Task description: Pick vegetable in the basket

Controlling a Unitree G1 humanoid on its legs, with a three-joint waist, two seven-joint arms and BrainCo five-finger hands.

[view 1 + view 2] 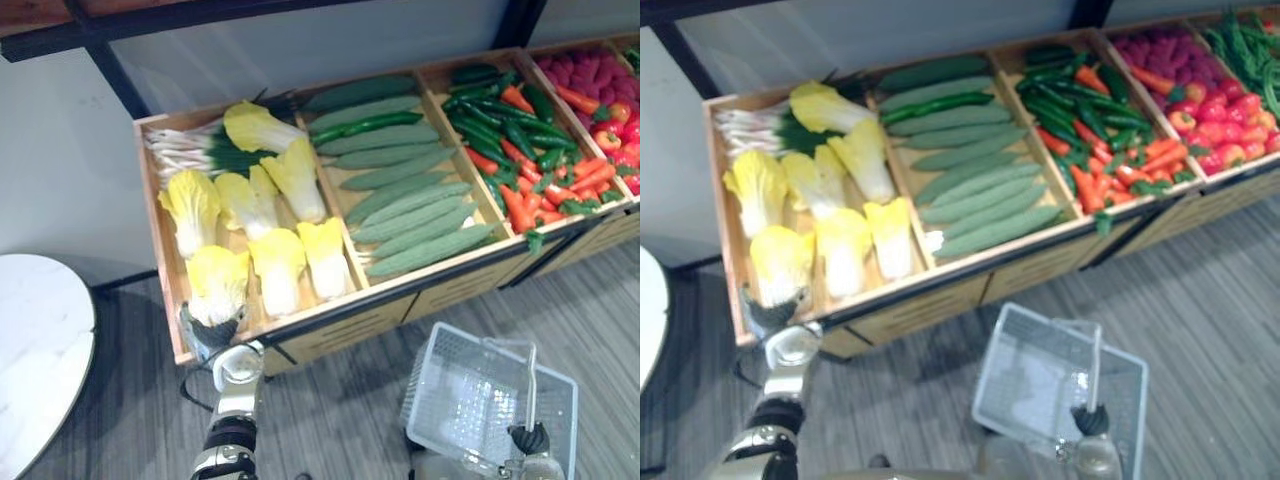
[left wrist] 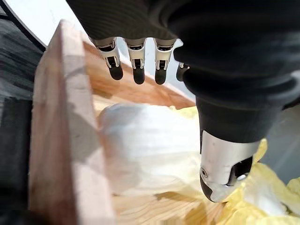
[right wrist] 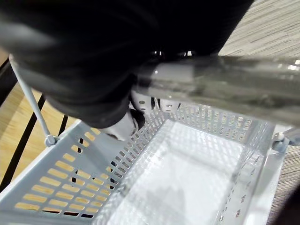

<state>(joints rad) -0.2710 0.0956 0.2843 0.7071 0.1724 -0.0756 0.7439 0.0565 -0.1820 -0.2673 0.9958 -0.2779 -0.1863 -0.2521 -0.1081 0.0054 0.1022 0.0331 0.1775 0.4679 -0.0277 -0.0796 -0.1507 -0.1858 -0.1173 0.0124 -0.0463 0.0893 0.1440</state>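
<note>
Nearest of all is the pale grey perforated plastic basket (image 1: 428, 392), hanging low in front of the long wooden produce rack (image 1: 440, 290) with its mouth up and nothing in it yet. The right hand (image 1: 528, 438) has its fingers curled round the basket's thin arched handle (image 1: 530, 385). I'd judge that this keeps the basket level and within reach for whatever comes off the rack.

At the rack's front left corner the left hand (image 1: 212, 332) hangs over the wooden rim. Its fingers (image 2: 137, 70) are straight and its thumb (image 2: 222, 173) held apart, poised above the pale base of a yellow-and-white napa cabbage (image 2: 145, 145). Nothing is gripped, and I can't tell whether the thumb touches the leaves.

That cabbage looks to be the vegetable to pick. It lies in the rack's leftmost compartment among other cabbages, with green-and-white spring onions (image 1: 185, 150) at the back. Long green cucumbers (image 1: 400, 190) fill the next compartment, and green chillies with orange carrots (image 1: 520, 150) the one beyond.

A wide-open hand suits such a bulky head — I'd guess the fingers should close round the firm base, since loose leaves could slip.
</note>
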